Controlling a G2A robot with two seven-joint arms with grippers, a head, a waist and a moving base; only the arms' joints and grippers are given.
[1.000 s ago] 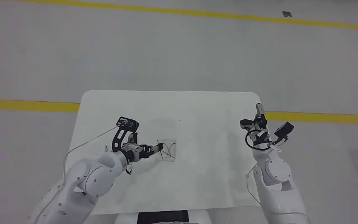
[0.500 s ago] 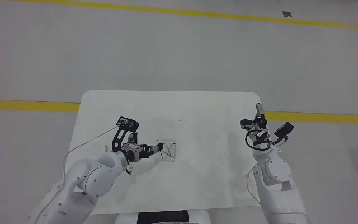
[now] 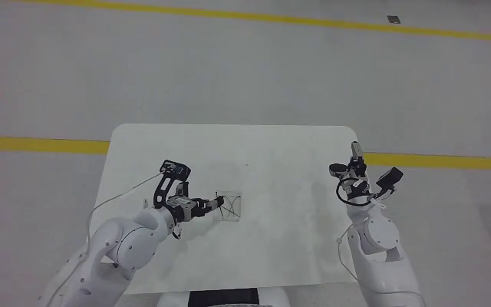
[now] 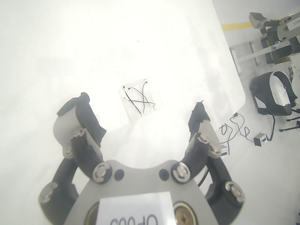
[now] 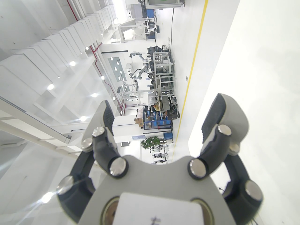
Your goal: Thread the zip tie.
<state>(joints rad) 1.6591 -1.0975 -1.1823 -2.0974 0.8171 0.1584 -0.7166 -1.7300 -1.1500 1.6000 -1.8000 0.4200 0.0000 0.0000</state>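
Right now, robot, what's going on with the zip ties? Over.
Left claw open, just short of the zip ties. Right claw open, empty, at the table edge. Ties lying on clear sheet, not held. Nothing in between.

Surroundings: pale floor, white bench, open industrial hall.
The white bench (image 3: 284,153) stands on a pale grey floor (image 3: 245,69). One yellow floor stripe (image 3: 268,17) runs at 12 o'clock, well beyond the bench. A second stripe (image 3: 46,143) emerges from the bench edges at 9 and 3 o'clock. A small dark floor plate (image 3: 393,19) lies at 1 o'clock. The hall holds equipment racks (image 5: 161,71), a potted plant (image 5: 150,141) and round ceiling lights (image 5: 72,63).
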